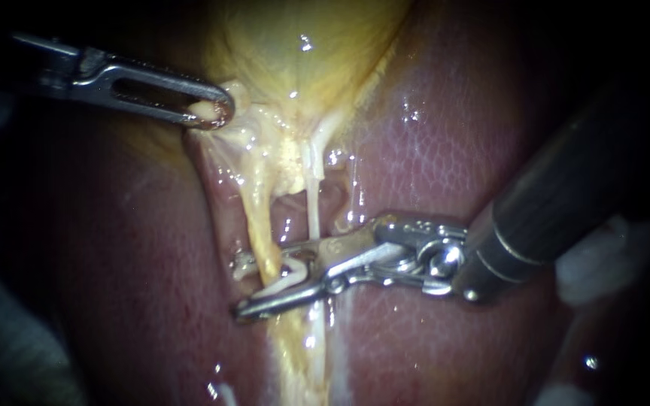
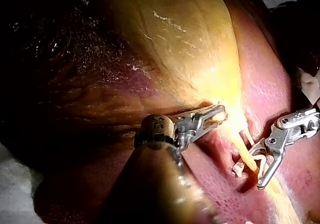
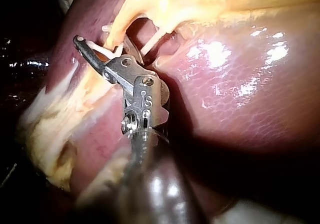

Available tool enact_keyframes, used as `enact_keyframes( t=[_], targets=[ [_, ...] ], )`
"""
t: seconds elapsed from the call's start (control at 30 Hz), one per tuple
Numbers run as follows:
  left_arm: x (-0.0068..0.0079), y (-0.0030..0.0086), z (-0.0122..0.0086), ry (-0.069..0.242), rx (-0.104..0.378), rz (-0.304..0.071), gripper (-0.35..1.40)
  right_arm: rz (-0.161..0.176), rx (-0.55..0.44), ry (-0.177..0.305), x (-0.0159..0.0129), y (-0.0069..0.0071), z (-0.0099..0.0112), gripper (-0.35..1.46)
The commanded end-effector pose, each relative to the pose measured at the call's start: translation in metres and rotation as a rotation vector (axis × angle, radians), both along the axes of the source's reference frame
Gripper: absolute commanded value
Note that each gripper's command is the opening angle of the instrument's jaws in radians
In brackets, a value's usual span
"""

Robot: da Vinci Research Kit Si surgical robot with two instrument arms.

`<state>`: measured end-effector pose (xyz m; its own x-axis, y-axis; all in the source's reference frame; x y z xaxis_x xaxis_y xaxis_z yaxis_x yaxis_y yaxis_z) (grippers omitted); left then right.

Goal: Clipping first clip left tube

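The yellow gallbladder (image 1: 295, 53) narrows downward into two strands over the red liver (image 1: 445, 135). The thicker, yellowish left tube (image 1: 261, 225) runs beside a thin white right tube (image 1: 314, 210). My left instrument (image 1: 216, 113) comes from the upper left, its slotted jaws shut on pale tissue at the gallbladder's neck, also seen in the left wrist view (image 2: 217, 115). My right instrument (image 1: 242, 286) reaches in from the right. Its jaws straddle the left tube and hold a white clip (image 1: 289, 277) around it. The right tube passes behind the upper jaw.
White gauze (image 1: 596, 259) lies at the right, under the right instrument's dark shaft. Liver surface (image 3: 240, 84) rises beside the right instrument. Fatty yellow tissue (image 1: 302, 353) continues below the clip.
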<state>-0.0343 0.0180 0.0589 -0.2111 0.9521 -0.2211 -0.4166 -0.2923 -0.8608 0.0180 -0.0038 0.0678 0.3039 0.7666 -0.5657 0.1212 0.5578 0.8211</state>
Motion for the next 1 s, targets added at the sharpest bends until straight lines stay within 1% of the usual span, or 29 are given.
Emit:
enact_keyframes(
  t=[0.03,0.2,0.37,0.43,0.57,0.67,0.73,1.0],
  targets=[
    [0.0,0.0,0.0,0.0,0.0,0.0,-0.35,-0.003,0.002,0.008,0.0001,-0.0001,-0.0003,0.5],
    [0.0,0.0,0.0,0.0,0.0,0.0,-0.35,-0.01,0.013,0.029,0.0005,-0.0006,-0.002,0.5],
    [0.0,0.0,0.0,0.0,0.0,0.0,-0.35,-0.017,0.024,0.041,0.0009,-0.0009,-0.0042,0.5],
    [0.0,0.0,0.0,0.0,0.0,0.0,-0.35,-0.026,0.03,0.05,0.001,-0.0011,-0.0052,0.49],
    [0.0,0.0,0.0,0.0,0.0,0.0,-0.35,-0.045,0.036,0.06,0.0012,-0.0013,-0.0062,0.46],
    [0.0,0.0,0.0,0.0,0.0,0.0,-0.35,-0.059,0.036,0.067,0.0011,-0.0015,-0.0065,0.4],
    [0.0,0.0,0.0,0.0,0.0,0.0,-0.35,-0.062,0.037,0.072,0.001,-0.0016,-0.0065,0.35],
    [0.0,0.0,0.0,0.0,0.0,0.0,-0.35,-0.072,0.048,0.049,0.0005,-0.0016,-0.0065,0.03]
  ],
)
